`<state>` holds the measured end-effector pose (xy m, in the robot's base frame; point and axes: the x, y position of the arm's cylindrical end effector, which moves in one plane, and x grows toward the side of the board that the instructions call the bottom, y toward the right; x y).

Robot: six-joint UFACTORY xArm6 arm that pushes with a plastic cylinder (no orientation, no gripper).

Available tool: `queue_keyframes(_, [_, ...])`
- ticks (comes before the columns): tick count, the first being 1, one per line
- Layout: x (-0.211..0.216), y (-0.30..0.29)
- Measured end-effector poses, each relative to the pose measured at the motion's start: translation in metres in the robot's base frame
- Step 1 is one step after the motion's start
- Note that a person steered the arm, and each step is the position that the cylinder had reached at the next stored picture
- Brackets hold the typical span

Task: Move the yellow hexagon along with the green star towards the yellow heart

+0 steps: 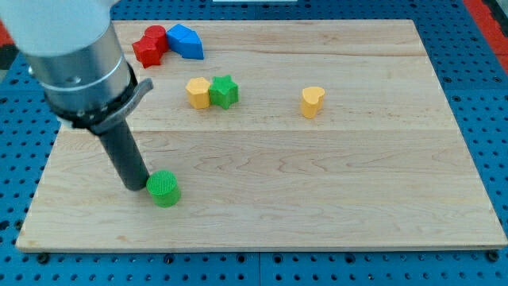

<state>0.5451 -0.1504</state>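
Yellow hexagon (198, 92) and green star (225, 91): side by side and touching in the upper middle of the wooden table (333, 191), hexagon on the view's left, star on the view's right. Yellow heart (313, 102): alone, well apart from the pair toward the view's right, at nearly the same height in the view, bare wood between. Near the view's top left, a red block (149, 45) of uncertain shape, pressed against a blue block (184, 41) on its right, likewise hard to name by shape. Lower left, a green cylinder (164, 189) with a ribbed top, standing upright. Dark rod slanting down from a broad grey housing at the view's top left; my tip (136, 186) down at the table surface, just beside the green cylinder on its left, seemingly touching or nearly so, exact contact not clear. Tip well apart from the yellow hexagon and green star, below them and toward the view's left. No jaws on this arm, only the rod, so nothing to report as spread or pressed together. Blue perforated surface (484, 63) showing all round the table's edges.
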Motion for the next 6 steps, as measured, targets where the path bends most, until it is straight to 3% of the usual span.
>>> queue_keyframes(1, [0.022,0.053])
queue_keyframes(2, [0.017,0.091])
queue_keyframes(3, [-0.043,0.04])
queue_keyframes(4, [-0.13,0.032])
queue_keyframes(5, [-0.155,0.001])
queue_keyframes(6, [-0.181,0.051])
